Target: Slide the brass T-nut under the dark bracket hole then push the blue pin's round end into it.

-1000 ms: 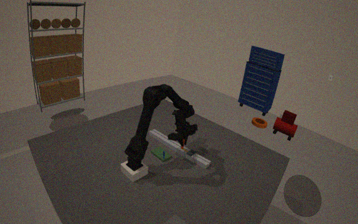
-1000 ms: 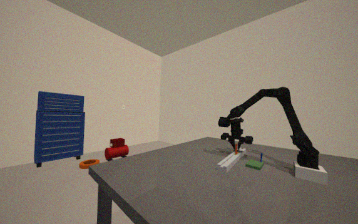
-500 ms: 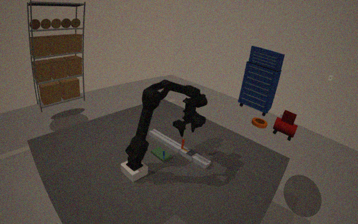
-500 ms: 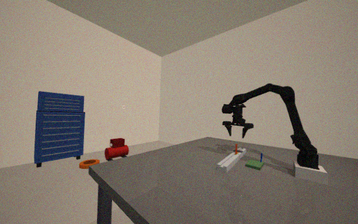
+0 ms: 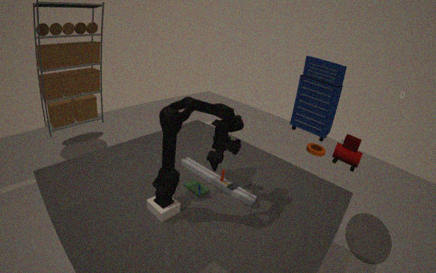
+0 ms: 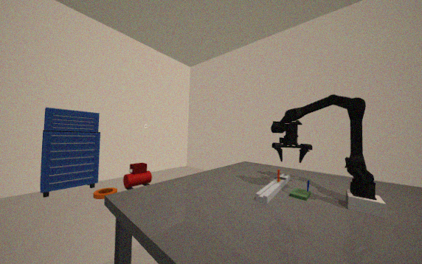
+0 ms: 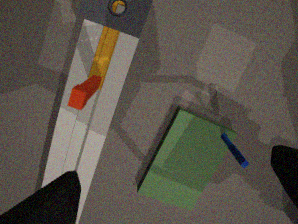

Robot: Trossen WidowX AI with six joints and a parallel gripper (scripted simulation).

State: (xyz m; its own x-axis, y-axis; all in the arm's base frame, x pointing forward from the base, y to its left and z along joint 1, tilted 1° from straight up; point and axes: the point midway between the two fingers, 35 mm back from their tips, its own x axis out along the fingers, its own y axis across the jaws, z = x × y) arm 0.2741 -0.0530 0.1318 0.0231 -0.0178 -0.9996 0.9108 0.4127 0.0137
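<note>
- On the dull grey table (image 5: 114, 221) (image 6: 229, 221) (image 7: 25, 130), the pale rail (image 5: 202, 170) (image 6: 270, 191) (image 7: 120, 65) is laid.
- In its slot, the yellowish brass T-nut (image 5: 226, 184) (image 7: 103, 60) is seen, partly covered by the dark bracket (image 7: 135, 17); its orange handle (image 5: 222, 175) (image 6: 279, 175) (image 7: 85, 93) is held up.
- Above, the gripper (image 5: 215, 169) (image 6: 291, 161) (image 7: 176, 168) is opened wide, nothing being gripped.
- Beyond, a blue cabinet (image 5: 318, 101) (image 6: 71, 156) is placed near plain beige walls (image 5: 248, 46) (image 6: 122, 85).

The handle (image 5: 222, 175) (image 6: 279, 175) (image 7: 84, 93) is orange-red, the tray (image 5: 197, 188) (image 6: 300, 194) (image 7: 186, 159) green, the pin (image 5: 199, 188) (image 6: 308, 186) (image 7: 234, 150) blue, the fingers (image 5: 214, 160) (image 6: 291, 161) black.
</note>
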